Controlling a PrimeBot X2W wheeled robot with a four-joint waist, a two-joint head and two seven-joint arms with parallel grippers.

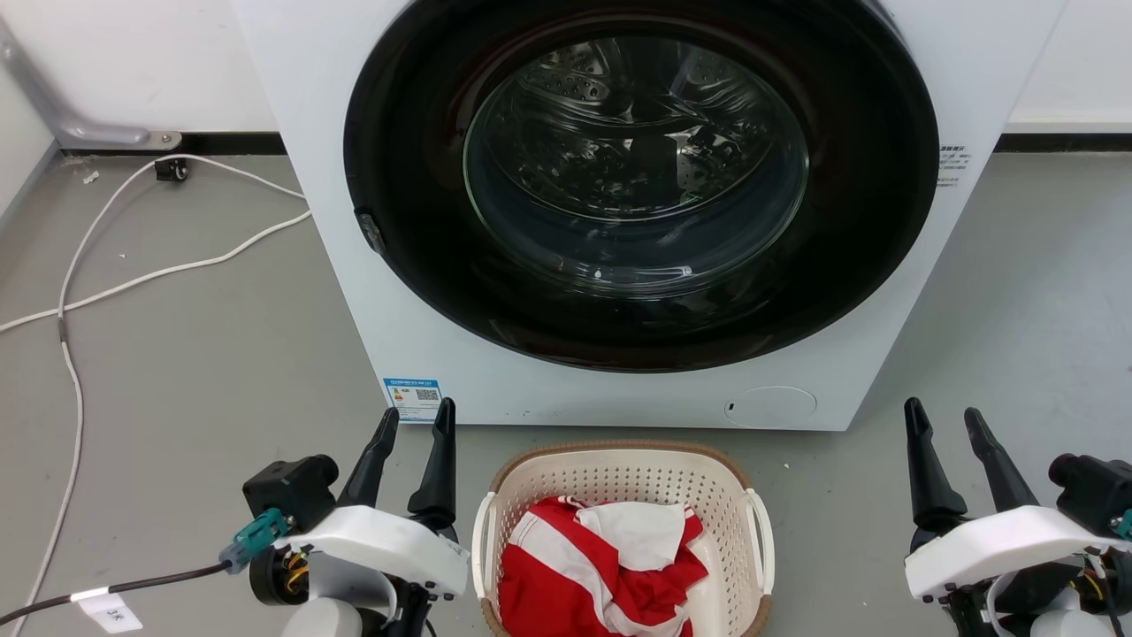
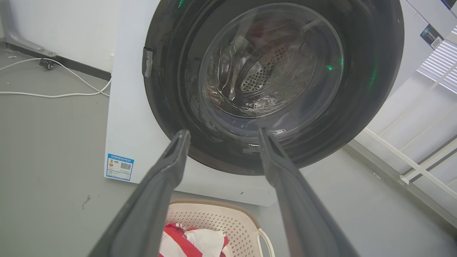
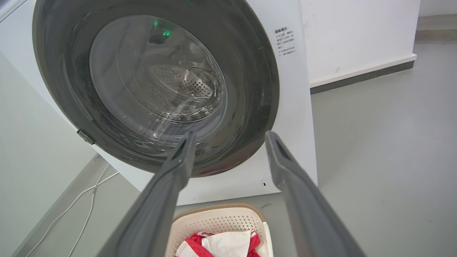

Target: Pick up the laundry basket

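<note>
The laundry basket is cream with perforated walls, a brown rim and white loop handles; it sits on the floor just before the washer, bottom centre in the head view. Red and white clothes lie in it. My left gripper hovers open to the basket's left, nothing between its fingers. My right gripper stands open well to the basket's right, also empty. The left wrist view has the basket low between the left gripper fingers. In the right wrist view the basket lies below the right gripper.
The white washer with its shut round glass door rises right behind the basket. White cables trail over the grey floor at the left. A wall with a dark skirting runs behind. Bare floor lies on both sides of the basket.
</note>
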